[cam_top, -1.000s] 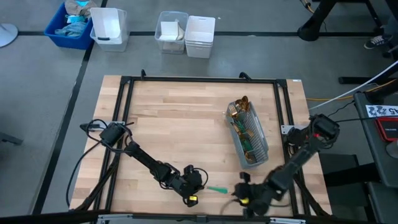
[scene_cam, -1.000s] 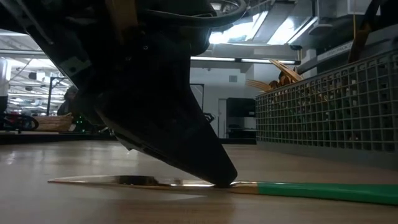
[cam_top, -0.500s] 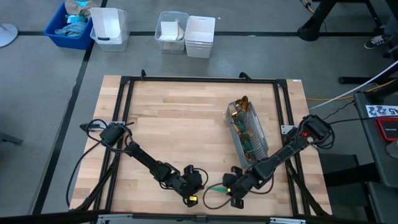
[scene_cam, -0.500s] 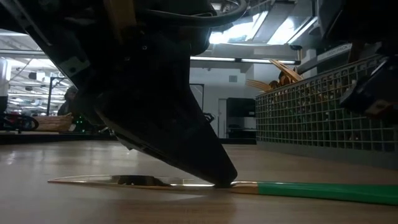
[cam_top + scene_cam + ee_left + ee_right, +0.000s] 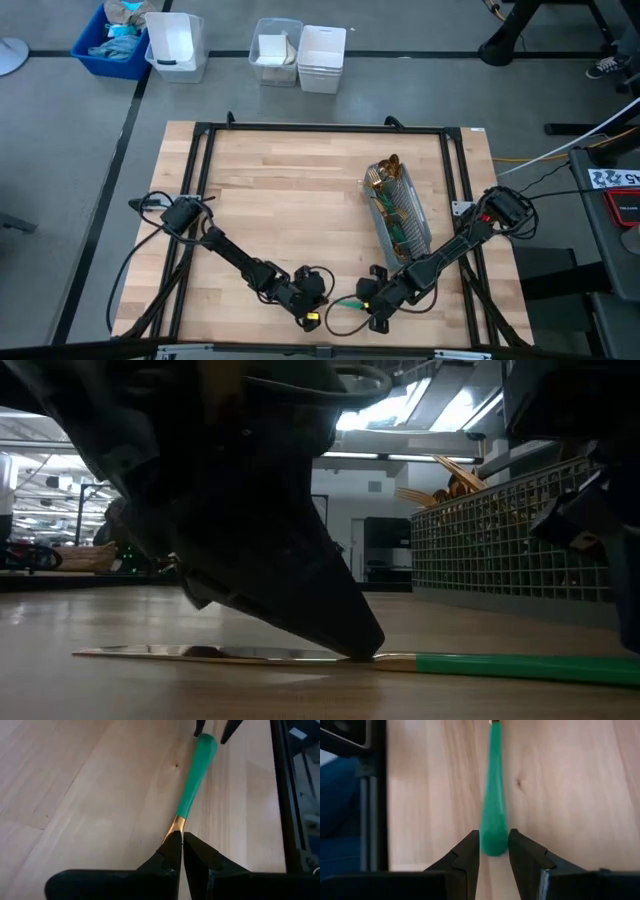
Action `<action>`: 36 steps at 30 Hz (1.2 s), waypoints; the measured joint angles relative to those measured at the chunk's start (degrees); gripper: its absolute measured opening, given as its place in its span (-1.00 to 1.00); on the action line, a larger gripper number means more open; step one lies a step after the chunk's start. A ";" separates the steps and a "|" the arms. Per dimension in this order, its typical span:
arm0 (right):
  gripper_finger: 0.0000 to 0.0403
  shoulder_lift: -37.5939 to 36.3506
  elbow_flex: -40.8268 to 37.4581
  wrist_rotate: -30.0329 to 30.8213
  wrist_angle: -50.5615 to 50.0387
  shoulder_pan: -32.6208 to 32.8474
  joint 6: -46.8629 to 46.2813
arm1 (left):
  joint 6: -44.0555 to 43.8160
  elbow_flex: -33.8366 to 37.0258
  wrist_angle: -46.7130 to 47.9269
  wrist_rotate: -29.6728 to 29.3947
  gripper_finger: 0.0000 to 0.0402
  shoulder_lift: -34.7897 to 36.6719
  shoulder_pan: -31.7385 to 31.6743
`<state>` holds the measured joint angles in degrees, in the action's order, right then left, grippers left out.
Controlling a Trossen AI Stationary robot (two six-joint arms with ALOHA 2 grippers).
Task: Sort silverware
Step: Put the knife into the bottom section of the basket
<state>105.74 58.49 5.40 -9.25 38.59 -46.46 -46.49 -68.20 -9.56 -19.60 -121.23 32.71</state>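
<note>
A single knife [image 5: 330, 658] lies flat on the wooden table [image 5: 290, 200] at the lower centre of the high view, its gold blade toward the left and its teal-green handle toward the right. The left gripper [image 5: 179, 836] is shut with its fingertips on top of the knife at the junction of blade and handle. The right gripper [image 5: 493, 851] straddles the free end of the handle, fingers apart and just beside it on both sides. Remaining silverware [image 5: 383, 178] stands in the grey mesh caddy [image 5: 400, 215] at right of centre.
</note>
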 joint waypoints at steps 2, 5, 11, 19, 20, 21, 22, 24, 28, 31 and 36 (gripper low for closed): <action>-0.48 0.20 -0.10 0.01 -0.17 0.00 0.11 | -2.45 0.00 0.13 0.09 -0.95 0.00 -0.43; -0.48 0.78 -0.02 0.08 0.56 0.00 0.28 | -5.65 0.00 0.30 0.04 -0.95 0.00 -1.07; -0.48 2.76 0.01 0.06 3.06 0.00 0.41 | -7.61 0.01 -0.07 -0.02 -0.95 0.00 -1.74; -0.48 3.12 0.12 0.81 2.76 0.04 0.39 | -1.42 0.08 -1.63 -0.06 -0.95 0.00 -2.02; -0.48 3.12 0.12 1.12 2.57 0.07 0.39 | 0.36 0.10 -2.53 -0.02 -0.95 0.00 -1.94; -0.48 3.14 0.12 1.29 2.43 0.07 0.37 | 2.18 0.09 -3.26 -0.02 -0.95 0.00 -1.78; -0.48 3.14 0.12 1.30 2.36 0.07 0.37 | 4.11 0.10 -3.94 -0.05 -0.95 0.00 -1.62; -0.48 3.16 0.12 1.39 2.37 0.07 0.37 | 8.49 0.09 -5.36 -0.06 -0.95 0.02 -1.39; -0.48 3.18 0.10 1.45 2.38 0.07 0.33 | 16.86 0.09 -8.18 -0.06 -0.95 0.13 -0.75; -0.48 3.18 0.06 1.45 2.48 0.07 0.32 | 21.15 0.09 -8.17 -0.05 -0.95 0.15 -0.36; -0.48 3.23 0.00 1.45 2.92 0.07 0.31 | 28.99 0.09 -8.48 -0.42 -0.84 0.17 -0.56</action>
<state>108.98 58.49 6.85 -6.33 38.65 -46.15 -17.50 -68.12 -18.04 -20.02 -121.05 32.15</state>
